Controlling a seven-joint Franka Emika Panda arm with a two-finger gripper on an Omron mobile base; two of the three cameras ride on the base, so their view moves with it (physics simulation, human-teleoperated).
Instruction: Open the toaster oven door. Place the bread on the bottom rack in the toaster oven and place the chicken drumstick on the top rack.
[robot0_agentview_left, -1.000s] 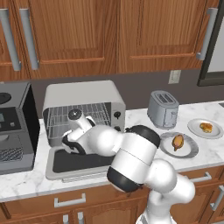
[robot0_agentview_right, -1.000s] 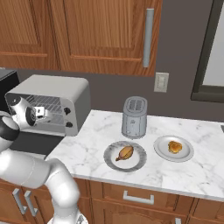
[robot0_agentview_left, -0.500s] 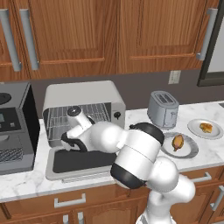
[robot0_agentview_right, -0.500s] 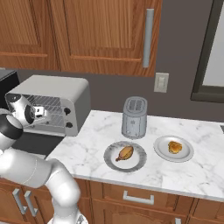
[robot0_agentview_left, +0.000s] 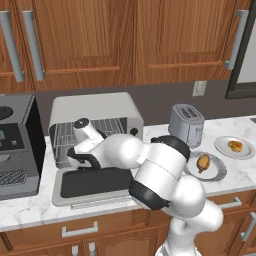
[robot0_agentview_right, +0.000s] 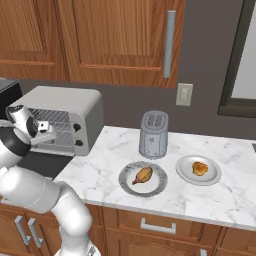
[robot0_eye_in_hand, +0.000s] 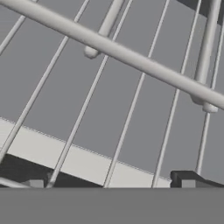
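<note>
- Claw first: the two-finger gripper is spread wide and carries nothing, its dark tips poking up at the silver wire grid shelves from right in front of them, so it sits at the oven mouth, empty.
- Now the biggest piece, the large pale grey toaster oven with the rounded top stands on the marble counter, between the dark grey coffee machine and the small silver two-slot toaster.
- Its wide grey-framed door with the dark glass window lies flat down toward us. By my reading the opening step is done, and fetching the food comes next.
- White arm reaches across over that lowered door, so I'd back the hand straight out before swinging right, or the wrist could clip the door or the racks.
- Over to the two white plates, well apart from the oven beyond the silver toaster: the elongated orange-brown chicken drumstick on the nearer plate, the small roundish golden bread on the farther one.
- My advice: come down from above on the bread, jaws wide as they are, and close gently, since a small round piece could squirt sideways off the plate.
- Then feed it in low for the bottom rack, under the upper grid.
</note>
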